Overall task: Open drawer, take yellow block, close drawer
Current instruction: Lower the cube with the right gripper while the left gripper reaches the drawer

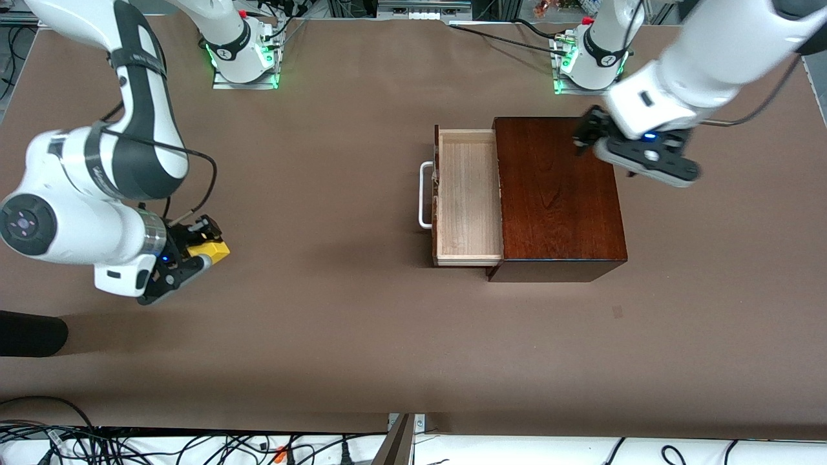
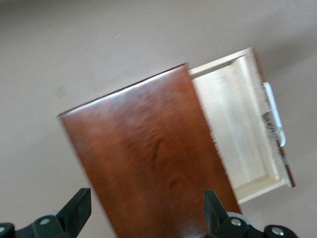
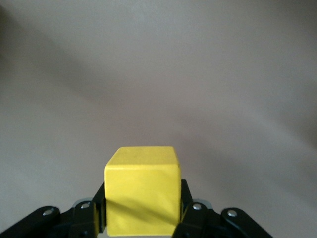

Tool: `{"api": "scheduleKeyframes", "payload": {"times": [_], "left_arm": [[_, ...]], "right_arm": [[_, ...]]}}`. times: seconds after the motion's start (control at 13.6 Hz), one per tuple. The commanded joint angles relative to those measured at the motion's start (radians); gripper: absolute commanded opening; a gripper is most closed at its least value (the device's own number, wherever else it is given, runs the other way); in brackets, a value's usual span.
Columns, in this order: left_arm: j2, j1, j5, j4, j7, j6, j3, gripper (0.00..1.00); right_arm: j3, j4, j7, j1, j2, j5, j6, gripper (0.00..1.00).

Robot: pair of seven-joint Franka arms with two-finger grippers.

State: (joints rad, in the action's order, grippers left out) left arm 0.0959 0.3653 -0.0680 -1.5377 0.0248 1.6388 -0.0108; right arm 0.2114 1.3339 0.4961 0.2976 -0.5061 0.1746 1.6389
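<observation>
Gripping the small yellow block (image 1: 215, 249) over the matte brown surface (image 1: 336, 323), the right gripper (image 1: 205, 248) is hovering toward the right arm's end. The drawer (image 1: 466, 197), pale wood with a white bar handle (image 1: 423, 195), is standing pulled out of the glossy mahogany box (image 1: 559, 194); the left gripper (image 1: 585, 137) is hanging over the box.

From the left wrist, black fingers (image 2: 74, 210) are standing apart above the polished lid.

From the right wrist, fingers (image 3: 190, 210) are clamping the smooth cube's sides.

yellow block (image 1: 215, 249), mahogany box (image 1: 559, 194), brown table (image 1: 323, 161)

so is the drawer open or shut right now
Open: the drawer is pulled out of the box, its pale tray showing and empty.
</observation>
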Motion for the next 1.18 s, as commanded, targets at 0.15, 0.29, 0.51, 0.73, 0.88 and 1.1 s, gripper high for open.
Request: {"api": "scheduleKeyframes", "payload": {"times": [0.15,0.29,0.51,0.73,0.88,1.1], "left_arm": [[0.086,0.154,-0.015,0.033,0.024,0.072,-0.034,1.0],[0.14,0.23,0.002,0.05,0.059,0.119,-0.058,1.0],[0.252,0.296,0.008,0.111,0.269,0.154,-0.061,1.0],[0.333,0.342,0.01,0.139,0.481,0.209,-0.061,1.0],[0.381,0.371,0.063,0.137,0.602,0.23,-0.061,1.0],[0.45,0.425,0.184,0.136,0.679,0.265,-0.061,1.0]], "right_arm": [[0.01,0.244,-0.129,0.021,0.164,-0.046,0.099,0.25],[-0.013,0.359,-0.212,0.023,0.217,-0.07,0.186,0.25],[-0.018,0.511,-0.283,0.021,0.253,-0.07,0.338,0.25],[-0.02,0.64,-0.362,0.02,0.259,-0.07,0.479,0.25],[-0.032,0.752,-0.382,0.018,0.259,-0.07,0.629,0.25],[-0.033,0.837,-0.384,0.017,0.21,-0.066,0.788,0.29]]}}
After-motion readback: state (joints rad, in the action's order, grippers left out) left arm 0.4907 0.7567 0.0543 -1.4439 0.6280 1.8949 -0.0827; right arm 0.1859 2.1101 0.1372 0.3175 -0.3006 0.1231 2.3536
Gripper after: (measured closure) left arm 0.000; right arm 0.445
